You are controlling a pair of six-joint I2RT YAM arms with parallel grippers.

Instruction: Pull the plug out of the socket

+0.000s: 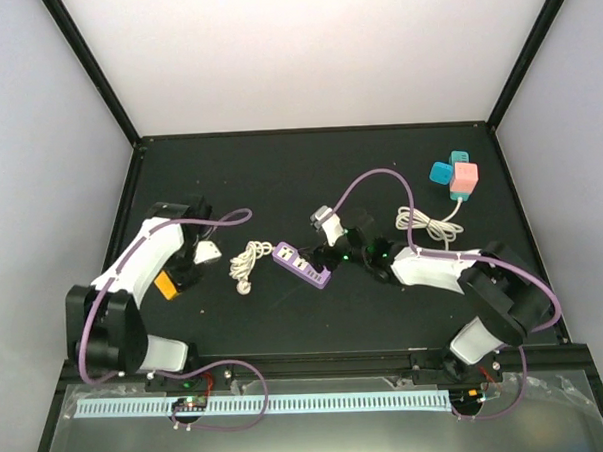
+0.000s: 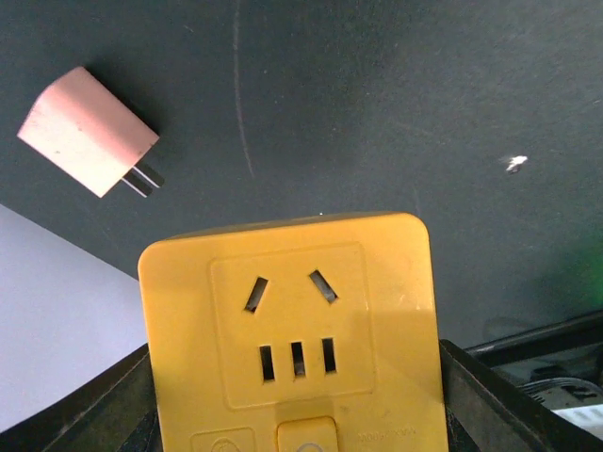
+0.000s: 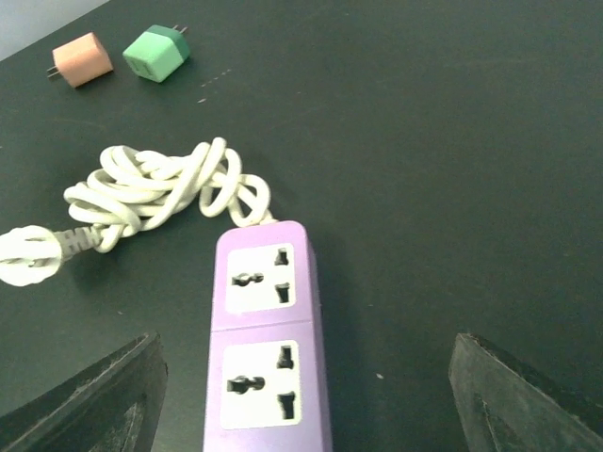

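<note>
The pink plug [image 2: 87,130] is not in the socket. It lies loose on the table [image 2: 396,104], prongs pointing along the wall, well apart from the yellow socket [image 2: 292,330]. Nearest me, my left gripper [image 2: 294,400] is clamped on that socket's sides, and its face is empty, so I judge the pull done. My right gripper [image 3: 301,400] is spread wide and holds nothing, over the purple power strip [image 3: 268,348]. The white cord [image 3: 155,193] is bundled just past it. Farther off, a green adapter [image 3: 155,55] sits beside a pink one, possibly this same plug; I cannot tell. The plug looks light, rigid and smooth. I would pinch its flat flanks, never the thin prongs.
</note>
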